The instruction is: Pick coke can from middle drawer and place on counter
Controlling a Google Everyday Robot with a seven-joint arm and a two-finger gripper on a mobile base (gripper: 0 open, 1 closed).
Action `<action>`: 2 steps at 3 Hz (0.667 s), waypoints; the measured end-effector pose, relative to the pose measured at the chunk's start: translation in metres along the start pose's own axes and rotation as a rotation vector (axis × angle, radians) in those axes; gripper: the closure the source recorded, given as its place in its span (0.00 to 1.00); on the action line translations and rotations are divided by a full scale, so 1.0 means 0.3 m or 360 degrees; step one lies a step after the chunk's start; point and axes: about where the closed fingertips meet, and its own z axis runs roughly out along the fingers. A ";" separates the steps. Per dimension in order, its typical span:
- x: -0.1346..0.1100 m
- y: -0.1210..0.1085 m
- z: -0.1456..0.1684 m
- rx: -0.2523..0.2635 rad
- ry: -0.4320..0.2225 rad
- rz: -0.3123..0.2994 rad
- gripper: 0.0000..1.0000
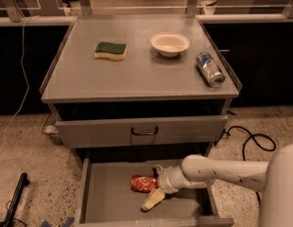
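Down in the open drawer (113,207) with gripper (153,187) spread wide at the can (141,183), gripping nothing. Left: clamp, lift, set on counter (137,82).

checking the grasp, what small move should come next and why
Probably ease the open gripper slightly forward around the coke can before closing: the can lies on its side on the middle drawer floor, only partly between the fingers.
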 end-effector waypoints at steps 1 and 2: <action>0.056 -0.043 0.079 -0.0002 0.0058 0.0014 0.00; 0.064 -0.048 0.092 -0.0005 0.0067 0.0016 0.14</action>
